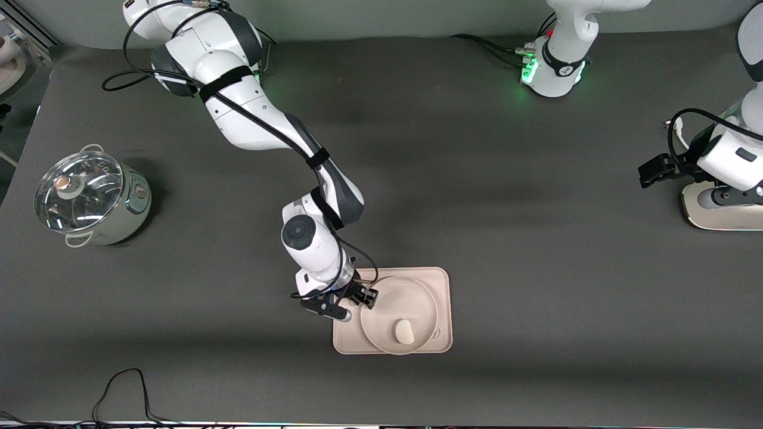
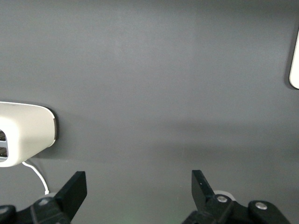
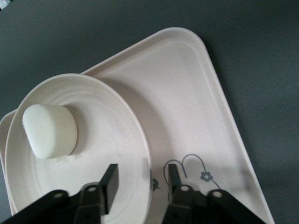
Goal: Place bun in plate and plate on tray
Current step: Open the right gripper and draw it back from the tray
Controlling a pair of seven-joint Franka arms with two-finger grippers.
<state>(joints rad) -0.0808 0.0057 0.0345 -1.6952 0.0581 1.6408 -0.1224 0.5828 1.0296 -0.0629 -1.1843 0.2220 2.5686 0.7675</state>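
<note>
The round cream plate lies on the pale rectangular tray, toward the edge nearer the front camera. The off-white bun sits in the plate. My right gripper is at the plate's rim on the side toward the right arm's end. In the right wrist view the gripper is open and straddles the rim of the plate, one finger inside and one over the tray, both clear of the rim. The bun rests inside the plate. My left gripper waits open and empty over bare table.
A pale electric pot with a glass lid stands at the right arm's end. A white appliance sits at the left arm's end, under the left arm, and shows in the left wrist view. A black cable lies by the front edge.
</note>
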